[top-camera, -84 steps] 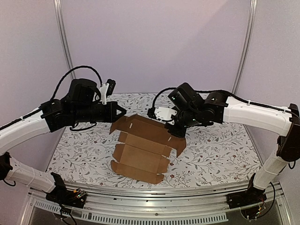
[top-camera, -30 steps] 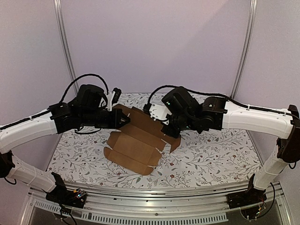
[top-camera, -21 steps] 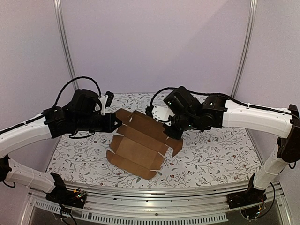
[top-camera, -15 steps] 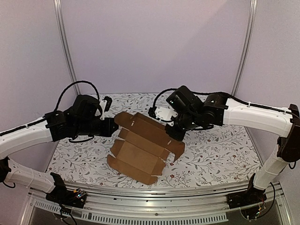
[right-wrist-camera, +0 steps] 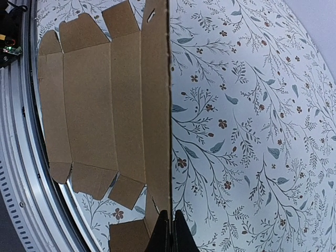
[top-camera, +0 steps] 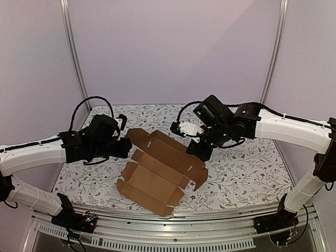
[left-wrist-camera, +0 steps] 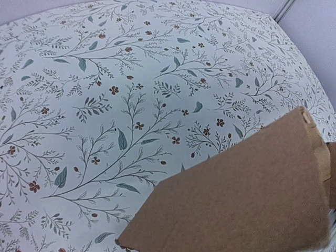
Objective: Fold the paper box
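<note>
The paper box (top-camera: pixel 157 170) is a flat brown cardboard sheet with notched flaps. It is held up at a slant over the middle of the table (top-camera: pixel 241 176), between the 2 arms. Its near edge is close to the front edge of the table, and its far side is lifted well up.

The right gripper (top-camera: pixel 202 152) pinches the far right edge of the sheet. In the right wrist view its 2 fingers (right-wrist-camera: pixel 181 236) are pressed together on the cardboard.

The left gripper (top-camera: pixel 126 149) is at the far left flap with its claw closed. I cannot tell if it pinches the flap. Its wrist view shows only a cardboard corner, no fingers.
</note>
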`<act>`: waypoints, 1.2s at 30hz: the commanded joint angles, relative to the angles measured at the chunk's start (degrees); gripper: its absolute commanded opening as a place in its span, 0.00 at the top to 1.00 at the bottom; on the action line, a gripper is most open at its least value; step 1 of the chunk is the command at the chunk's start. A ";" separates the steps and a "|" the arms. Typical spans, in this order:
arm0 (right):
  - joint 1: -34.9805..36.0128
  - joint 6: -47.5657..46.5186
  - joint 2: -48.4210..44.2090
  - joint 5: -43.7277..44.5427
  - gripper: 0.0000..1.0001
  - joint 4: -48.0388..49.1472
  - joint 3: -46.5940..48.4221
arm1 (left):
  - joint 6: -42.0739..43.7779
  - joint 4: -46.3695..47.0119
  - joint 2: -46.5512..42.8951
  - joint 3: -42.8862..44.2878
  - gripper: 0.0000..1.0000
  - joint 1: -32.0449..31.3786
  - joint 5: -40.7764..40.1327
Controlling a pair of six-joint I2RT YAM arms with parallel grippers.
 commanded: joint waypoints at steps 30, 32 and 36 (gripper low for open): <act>-1.17 9.39 -1.25 1.30 1.00 7.37 -1.26 | -2.06 6.23 3.90 -1.67 1.00 0.40 11.29; -1.16 9.55 -1.22 1.36 1.00 7.43 -1.27 | -2.37 7.07 4.82 -1.56 1.00 0.40 11.64; -1.15 10.01 -1.37 -0.64 1.00 7.96 -1.68 | -2.83 7.73 6.96 -1.11 1.00 0.31 10.98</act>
